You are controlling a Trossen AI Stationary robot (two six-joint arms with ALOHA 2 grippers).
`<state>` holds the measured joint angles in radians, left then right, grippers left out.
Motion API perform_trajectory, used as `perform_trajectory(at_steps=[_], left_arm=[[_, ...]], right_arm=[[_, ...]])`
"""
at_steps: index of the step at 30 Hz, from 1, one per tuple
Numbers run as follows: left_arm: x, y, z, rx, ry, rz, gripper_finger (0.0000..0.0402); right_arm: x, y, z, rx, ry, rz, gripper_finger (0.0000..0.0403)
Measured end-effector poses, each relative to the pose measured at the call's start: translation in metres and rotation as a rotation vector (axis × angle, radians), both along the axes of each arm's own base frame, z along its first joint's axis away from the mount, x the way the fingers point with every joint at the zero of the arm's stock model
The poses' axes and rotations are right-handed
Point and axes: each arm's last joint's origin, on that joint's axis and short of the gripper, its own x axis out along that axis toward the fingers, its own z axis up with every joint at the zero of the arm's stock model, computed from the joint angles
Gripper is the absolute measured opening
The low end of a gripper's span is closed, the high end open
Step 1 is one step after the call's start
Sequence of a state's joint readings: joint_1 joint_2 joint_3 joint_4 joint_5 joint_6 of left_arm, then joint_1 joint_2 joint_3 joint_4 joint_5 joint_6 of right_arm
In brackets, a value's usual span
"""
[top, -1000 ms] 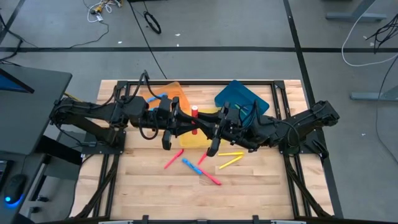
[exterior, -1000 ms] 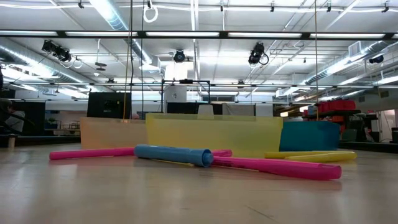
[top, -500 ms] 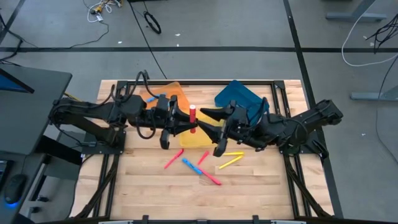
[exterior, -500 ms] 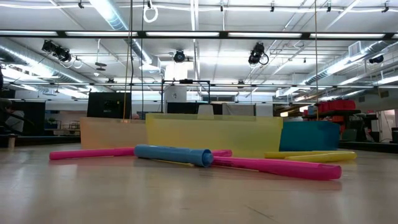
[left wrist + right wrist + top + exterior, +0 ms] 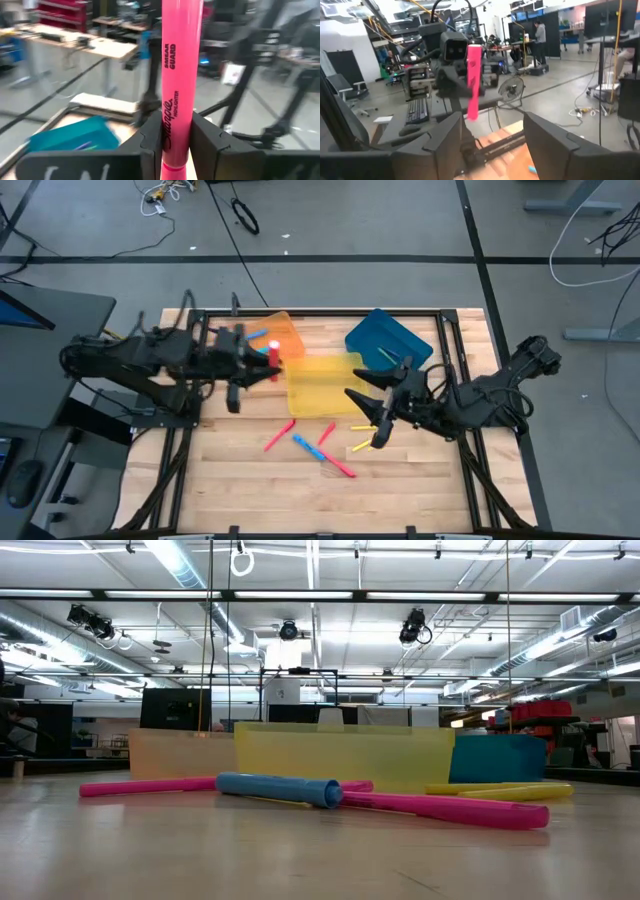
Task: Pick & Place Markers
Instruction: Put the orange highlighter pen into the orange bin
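Observation:
My left gripper (image 5: 268,368) is over the orange tray's (image 5: 283,332) right end, shut on an upright pink marker (image 5: 176,75), which the right wrist view also shows as a pink marker (image 5: 473,82). My right gripper (image 5: 367,415) hangs open over the table right of the yellow tray (image 5: 322,386), with nothing between its fingers. Loose markers lie on the wood near the front: pink (image 5: 278,436), blue (image 5: 310,447), pink (image 5: 341,467) and yellow (image 5: 362,447). My left gripper pinches the pink marker's barrel (image 5: 176,137) between its two fingers (image 5: 150,145). The fingers reach in level, pointing toward the table's right side, and lie across the marker. The marker stands upright, lifted clear of the tray and the table.
A blue tray (image 5: 388,338) with a few markers sits at the back right. The orange tray holds a blue marker (image 5: 256,338). In the low view the pink (image 5: 450,808), blue (image 5: 280,789) and yellow (image 5: 500,790) markers lie in front of the trays.
Both grippers met at the pink marker over the yellow tray. My right gripper has opened and let go, then drawn back toward the table's right edge. My left gripper has carried the upright marker toward the left, over the orange tray.

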<state>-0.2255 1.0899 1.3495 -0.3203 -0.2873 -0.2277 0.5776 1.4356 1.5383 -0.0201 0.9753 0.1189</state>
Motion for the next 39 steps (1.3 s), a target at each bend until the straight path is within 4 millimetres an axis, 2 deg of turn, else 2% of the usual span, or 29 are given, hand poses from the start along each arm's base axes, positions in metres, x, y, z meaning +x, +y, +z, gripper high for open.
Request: perform_trajectory(at_steps=[3, 7, 12, 17, 22, 26, 32, 35, 39], left_arm=[[-0.02, 0.002, 0.0, -0.002, 0.042, 0.068, 0.0076], [-0.034, 0.004, -0.002, 0.022, 0.088, 0.134, 0.0075], [-0.036, 0.019, -0.004, 0.047, 0.12, 0.268, 0.0075], [-0.03, 0.042, -0.012, 0.08, 0.211, 0.291, 0.0075], [-0.024, 0.07, -0.019, 0.139, 0.472, 0.31, 0.0075], [-0.016, 0.096, -0.018, 0.204, 0.653, 0.338, 0.0075], [-0.01, 0.141, -0.021, 0.258, 0.922, 0.364, 0.0075], [-0.011, 0.166, -0.03, 0.241, 1.034, 0.352, 0.0075], [-0.016, 0.198, -0.042, 0.176, 1.097, 0.347, 0.0075]], right_arm=[[-0.001, 0.003, -0.005, 0.025, 0.02, -0.003, 0.0207], [0.0, 0.004, -0.011, 0.04, 0.026, -0.015, 0.0205], [0.003, -0.001, -0.01, 0.044, 0.022, -0.017, 0.0205], [0.009, -0.011, -0.01, 0.062, 0.009, 0.0, 0.0205], [0.013, -0.016, -0.01, 0.087, 0.003, 0.011, 0.0206], [0.014, -0.019, -0.01, 0.087, 0.004, 0.002, 0.0206], [0.016, -0.022, -0.011, 0.105, 0.0, -0.01, 0.0206], [0.016, -0.022, -0.011, 0.112, -0.005, -0.01, 0.0206], [0.016, -0.022, -0.011, 0.111, -0.006, -0.01, 0.0206]])
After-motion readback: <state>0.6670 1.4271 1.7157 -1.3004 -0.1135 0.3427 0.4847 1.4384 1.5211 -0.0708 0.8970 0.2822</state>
